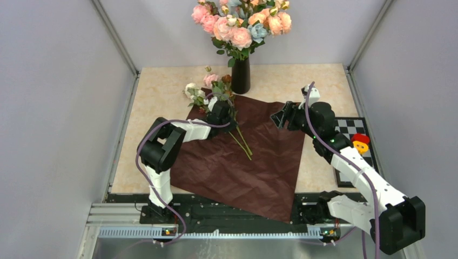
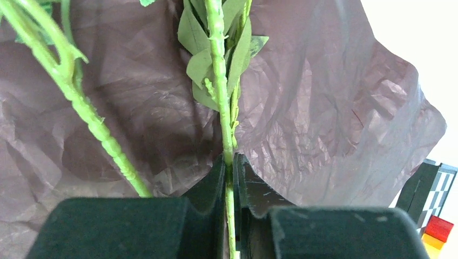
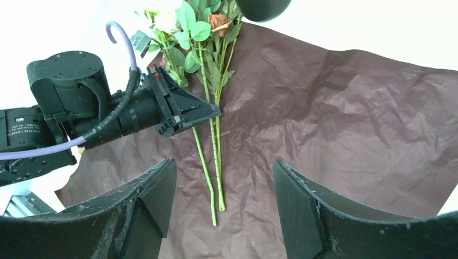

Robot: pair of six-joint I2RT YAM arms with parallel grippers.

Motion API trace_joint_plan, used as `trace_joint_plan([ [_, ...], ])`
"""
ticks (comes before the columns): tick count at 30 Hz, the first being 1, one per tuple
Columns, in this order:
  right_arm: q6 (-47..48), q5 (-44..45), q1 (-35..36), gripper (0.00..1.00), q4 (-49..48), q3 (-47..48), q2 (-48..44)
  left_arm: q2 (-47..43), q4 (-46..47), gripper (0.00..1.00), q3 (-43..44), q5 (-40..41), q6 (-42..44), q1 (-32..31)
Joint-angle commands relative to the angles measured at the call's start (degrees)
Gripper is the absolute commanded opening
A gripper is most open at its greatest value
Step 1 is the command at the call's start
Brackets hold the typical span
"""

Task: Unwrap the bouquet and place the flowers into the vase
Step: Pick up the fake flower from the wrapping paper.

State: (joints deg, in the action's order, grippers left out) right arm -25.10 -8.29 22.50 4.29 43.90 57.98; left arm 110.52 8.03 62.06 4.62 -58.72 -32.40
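- As I read it from the overhead view, there are two arms, one sheet of maroon paper, one vase and one loose cluster of flowers.
- I count at least two long green stems and perhaps a third. The blooms look like one white, one pink and one brownish.
- The left gripper is pressed together on a single stem. Its wrist view shows the stem nipped between the two fingers, with a second stem lying free at 10 o'clock.
- The right gripper is spread wide with nothing between its fingers. It hovers over the paper's 3 o'clock corner.
- The flowers lie across the paper's 12 o'clock corner, heads toward 11 o'clock on the table and cut ends toward 5 o'clock.
- The stems are thin, knobbly and leafy, and the paper is crinkled and opened out flat.
- The vase is slim and black. It stands at 12 o'clock, just beyond the paper, holding large peach, pink and blue blooms.
- Those blooms are cut off by the top of the frame, and their leaves hide the vase's mouth.
- The white heads wash out in glare in the right wrist view, and the left wrist view shows no heads.
- The paper's 6 o'clock corner hangs over the table edge.
- A checkerboard with small red and yellow blocks sits at 3 o'clock, partly behind the right arm.
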Motion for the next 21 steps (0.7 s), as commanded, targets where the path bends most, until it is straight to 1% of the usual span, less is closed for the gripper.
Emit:
trace_joint_plan([
  [1, -0.7, -0.3, 0.6, 0.67, -1.0, 0.5, -0.5, -4.1, 3.3, 0.06, -2.6, -1.1, -2.0, 0.3],
  [5, -0.9, -0.5, 0.7, 0.67, -1.0, 0.6, -0.5, -6.0, 4.0, 0.0, -4.3, -1.1, -2.5, 0.3],
  [15, -1.3, -0.6, 0.6, 0.67, -0.7, 0.6, -0.5, -11.7, 6.4, 0.0, -8.7, -0.3, -2.9, 0.3],
  [21, -1.6, -0.9, 0.6, 0.67, -0.8, 0.6, -0.6, -15.8, 8.2, 0.0, -10.4, -0.2, 0.1, 0.3],
])
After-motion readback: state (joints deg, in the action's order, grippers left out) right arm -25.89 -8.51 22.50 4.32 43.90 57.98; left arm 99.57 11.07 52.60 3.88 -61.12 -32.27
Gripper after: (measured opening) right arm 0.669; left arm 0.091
